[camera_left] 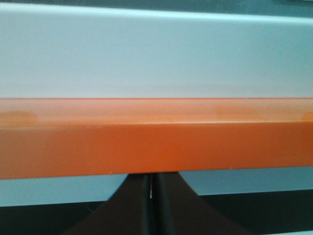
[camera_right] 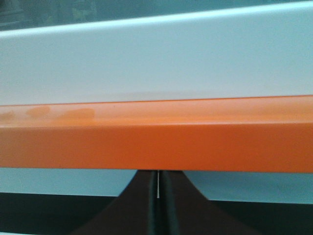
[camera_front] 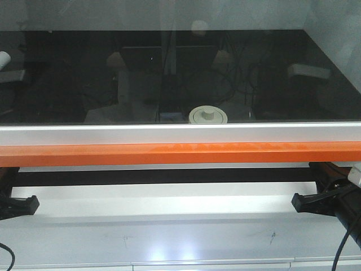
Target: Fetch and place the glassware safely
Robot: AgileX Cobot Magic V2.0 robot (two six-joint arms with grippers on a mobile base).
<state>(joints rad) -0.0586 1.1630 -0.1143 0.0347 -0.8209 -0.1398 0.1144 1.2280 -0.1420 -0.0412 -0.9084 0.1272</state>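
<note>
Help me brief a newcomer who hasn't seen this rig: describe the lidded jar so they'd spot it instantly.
Find the long orange bar in the front view, then the white strip and dark glass pane above it. At the pane's bottom edge, just right of centre, sits the jar. Its cream round lid with a central knob stands out from the dim reflections around it.

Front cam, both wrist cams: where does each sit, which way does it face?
Exterior front: behind the arms, facing a dark glass pane above an orange horizontal bar; cream-white round knobbed lid shows through the pane; left gripper and right gripper at bottom corners.
Left wrist: on left arm, looking along shut black fingers at the bar.
Right wrist: same from right arm, fingers shut.
Shared: all see the bar.
</note>
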